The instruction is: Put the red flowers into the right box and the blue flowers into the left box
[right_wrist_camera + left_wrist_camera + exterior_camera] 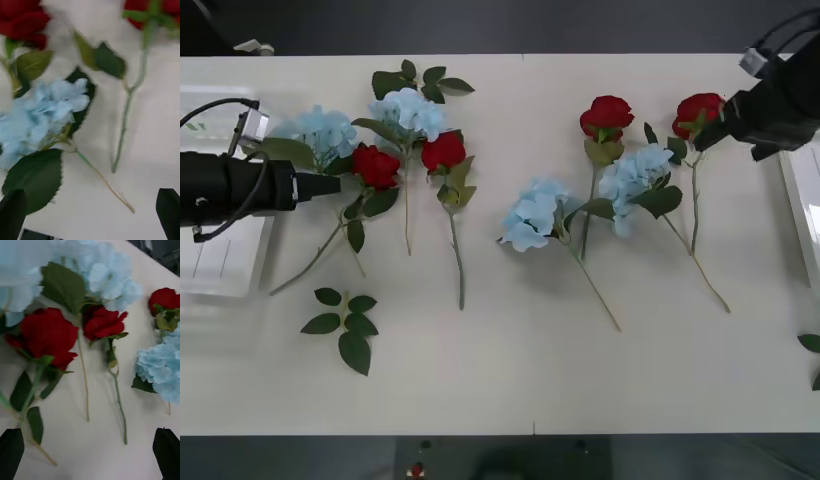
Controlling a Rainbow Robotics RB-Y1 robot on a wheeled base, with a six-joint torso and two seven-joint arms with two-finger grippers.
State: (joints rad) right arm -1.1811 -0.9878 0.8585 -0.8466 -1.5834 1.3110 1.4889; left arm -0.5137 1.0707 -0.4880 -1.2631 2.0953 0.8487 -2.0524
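**Flowers spread on the table, both grippers open and empty**

Nearest you in the front view lies a loose leaf sprig (345, 325) on the white table (510, 380). Beyond it, 4 red flowers and 4 blue flowers lie across the table, none in a box. On your left, 2 blue flowers (325, 130) (410, 110) sit behind 2 red flowers (375, 165) (443, 152), their leaves and stems overlapping. In the middle lies 1 blue flower (532, 215), with another blue one (635, 175) just to its right. A red flower (607, 115) lies between those 2, and the last red flower (698, 110) lies farthest right.

Your left gripper (315, 187) hangs beside the left red flower, its black fingers (11, 453) spread apart, holding nothing. Your right gripper (92, 213) hangs by the far-right red flower, fingers (168, 212) also apart and empty.

The left box (220, 270) sits under your left arm; the right box (805, 215) shows at the table's right edge.
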